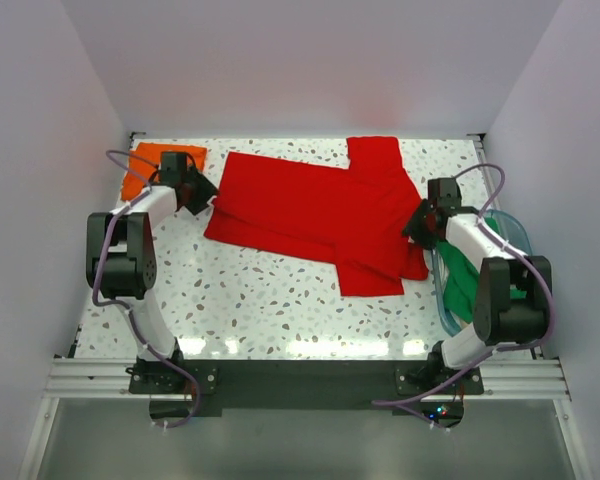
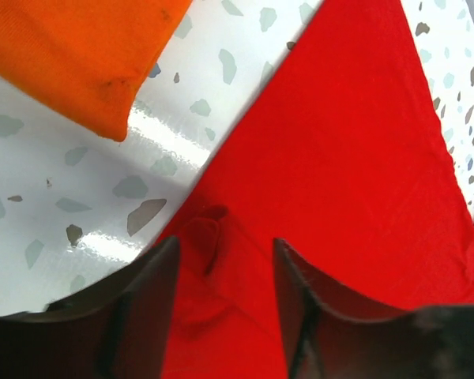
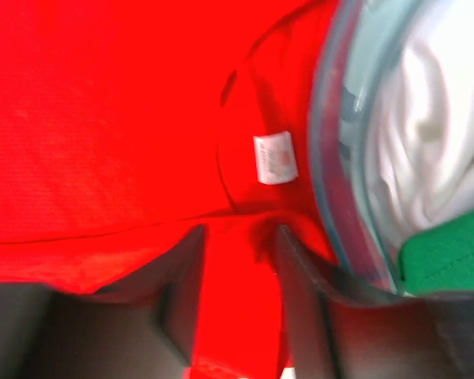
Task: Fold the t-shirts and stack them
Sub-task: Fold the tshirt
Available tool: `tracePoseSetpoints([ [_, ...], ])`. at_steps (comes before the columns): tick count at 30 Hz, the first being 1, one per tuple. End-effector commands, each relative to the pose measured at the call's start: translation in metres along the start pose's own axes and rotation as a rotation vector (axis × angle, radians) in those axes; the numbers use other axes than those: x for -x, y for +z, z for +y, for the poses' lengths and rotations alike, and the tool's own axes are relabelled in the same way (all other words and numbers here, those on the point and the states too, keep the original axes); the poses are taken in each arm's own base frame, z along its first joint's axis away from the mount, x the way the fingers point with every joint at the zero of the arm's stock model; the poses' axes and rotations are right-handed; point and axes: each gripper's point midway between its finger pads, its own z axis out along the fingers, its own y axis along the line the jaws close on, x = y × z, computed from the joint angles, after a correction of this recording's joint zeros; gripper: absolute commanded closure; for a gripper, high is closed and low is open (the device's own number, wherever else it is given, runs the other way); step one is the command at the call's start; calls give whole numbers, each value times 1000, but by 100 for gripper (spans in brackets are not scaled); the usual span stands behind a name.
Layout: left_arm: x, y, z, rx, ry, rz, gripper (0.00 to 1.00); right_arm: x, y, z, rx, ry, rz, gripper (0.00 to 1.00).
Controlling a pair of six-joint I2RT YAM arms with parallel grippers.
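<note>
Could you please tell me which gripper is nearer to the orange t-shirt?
Left. The left gripper is at the red t-shirt's left end, right beside the orange t-shirt; the right gripper is at the red t-shirt's opposite end, far from it.

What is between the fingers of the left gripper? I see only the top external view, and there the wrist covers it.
Observer: The left gripper has its fingers apart, and a small pucker at the edge of the red t-shirt lies between them.
Operator: And at the right gripper?
Observer: The right gripper also has its fingers apart over red cloth; the white neck label lies just ahead of them.
Operator: Is only green cloth in the tub?
Observer: No. Through the wall of the tub, white cloth shows beside the green t-shirt.
</note>
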Motion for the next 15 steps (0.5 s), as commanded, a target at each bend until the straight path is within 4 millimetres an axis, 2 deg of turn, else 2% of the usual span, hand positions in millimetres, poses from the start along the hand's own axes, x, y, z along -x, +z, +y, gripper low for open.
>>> tracePoseSetpoints([
  [1, 24, -15, -29, -89, 31, -76, 41, 35, -15, 26, 84, -49, -84, 51],
  [2, 19, -17, -21, -71, 24, -80, 36, 35, -17, 29, 88, -73, -80, 42],
  [3, 24, -28, -25, -90, 20, -108, 36, 44, -22, 33, 75, -91, -109, 38],
  [4, 21, -31, -22, -86, 12, -113, 35, 41, -25, 40, 66, -123, -116, 34],
  [5, 14, -32, -10, -56, -5, -114, 34, 40, -27, 40, 42, -153, -121, 27],
  [6, 15, -39, -8, -57, -12, -130, 34, 46, -30, 45, 34, -166, -146, 25],
  [8, 5, -39, 5, -33, -25, -128, 37, 42, -26, 57, 33, -207, -154, 23],
  [9, -6, -40, 1, -31, -12, -111, 38, 43, -26, 66, 43, -216, -156, 23],
  [10, -13, -40, 3, -28, -10, -98, 39, 34, -14, 70, 31, -242, -123, 23],
  [11, -20, -38, 10, 0, -8, -99, 43, 32, -11, 75, 29, -256, -112, 23],
  [15, -34, -40, 15, 10, 6, -97, 54, 29, 8, 95, 38, -287, -85, 23],
])
